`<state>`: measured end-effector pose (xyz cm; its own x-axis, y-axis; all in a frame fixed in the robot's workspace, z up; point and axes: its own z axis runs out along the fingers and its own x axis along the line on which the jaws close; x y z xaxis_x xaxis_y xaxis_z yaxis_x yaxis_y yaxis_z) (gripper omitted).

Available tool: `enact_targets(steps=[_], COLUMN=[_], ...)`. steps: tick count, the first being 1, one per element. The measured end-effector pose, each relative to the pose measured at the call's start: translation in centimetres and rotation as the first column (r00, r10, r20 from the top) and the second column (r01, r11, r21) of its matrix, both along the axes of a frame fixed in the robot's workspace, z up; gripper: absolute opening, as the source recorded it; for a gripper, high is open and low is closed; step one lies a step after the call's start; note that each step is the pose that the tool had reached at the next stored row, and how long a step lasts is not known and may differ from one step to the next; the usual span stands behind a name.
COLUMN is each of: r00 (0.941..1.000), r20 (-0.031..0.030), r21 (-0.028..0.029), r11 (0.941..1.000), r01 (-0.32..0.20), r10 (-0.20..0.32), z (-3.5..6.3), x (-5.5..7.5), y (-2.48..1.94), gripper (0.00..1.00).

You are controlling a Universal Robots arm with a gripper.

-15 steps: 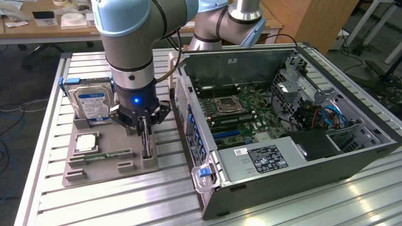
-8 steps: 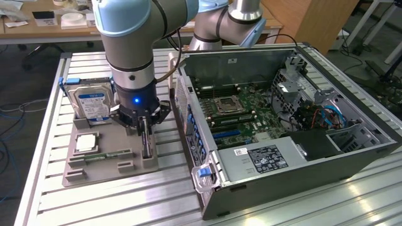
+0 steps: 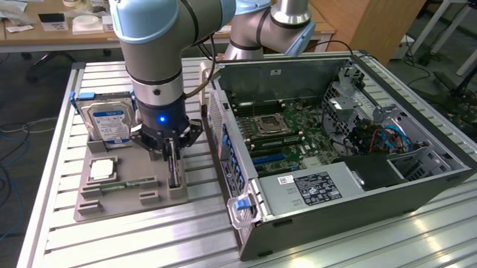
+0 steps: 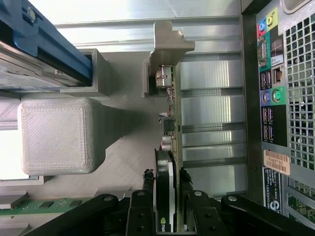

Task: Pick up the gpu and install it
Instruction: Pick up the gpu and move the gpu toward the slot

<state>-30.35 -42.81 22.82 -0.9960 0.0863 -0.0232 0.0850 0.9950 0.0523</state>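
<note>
The gpu stands on edge in a slot at the exterior view's right side of the grey printed holder. In the wrist view the gpu appears edge-on, a thin green board with small parts, running into a grey end post. My gripper reaches straight down onto the card's top edge. In the wrist view the gripper has one black finger pressed against each face of the card. The card still rests in its slot.
A silver hard drive in a blue caddy stands at the holder's back. A memory stick and a white square part lie on it. The open computer case stands close at the exterior view's right, its rear panel beside the card.
</note>
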Motion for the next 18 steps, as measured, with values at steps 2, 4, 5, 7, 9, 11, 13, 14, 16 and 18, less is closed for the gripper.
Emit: enact_targets(steps=[2, 4, 5, 7, 9, 11, 13, 14, 16, 18], r00=[1.0000, 1.0000, 1.0000, 1.0000, 1.0000, 1.0000, 1.0000, 1.0000, 0.9999, 0.9998], r20=[-0.0003, -0.0001, 0.0000, 0.0000, 0.0000, -0.0001, 0.0000, -0.0001, 0.0001, -0.0001], r21=[0.0000, 0.0000, 0.0000, 0.0000, 0.0000, 0.0000, 0.0000, 0.0000, 0.0005, 0.0004], r11=[1.0000, 1.0000, 1.0000, 1.0000, 1.0000, 1.0000, 1.0000, 1.0000, 0.9999, 0.9998], r01=[0.000, 0.000, 0.000, 0.000, 0.000, 0.000, 0.000, -0.001, -0.014, -0.020], r10=[0.000, 0.000, 0.000, 0.000, 0.000, 0.000, 0.000, 0.001, 0.014, 0.020], z=[0.01, 0.00, 0.00, 0.00, 0.00, 0.00, 0.00, 0.00, 0.00, 0.00], x=[0.00, 0.00, 0.00, 0.00, 0.00, 0.00, 0.00, 0.00, 0.00, 0.00], y=[0.00, 0.00, 0.00, 0.00, 0.00, 0.00, 0.00, 0.00, 0.00, 0.00], gripper=[0.32, 0.27, 0.27, 0.27, 0.27, 0.27, 0.27, 0.27, 0.27, 0.27])
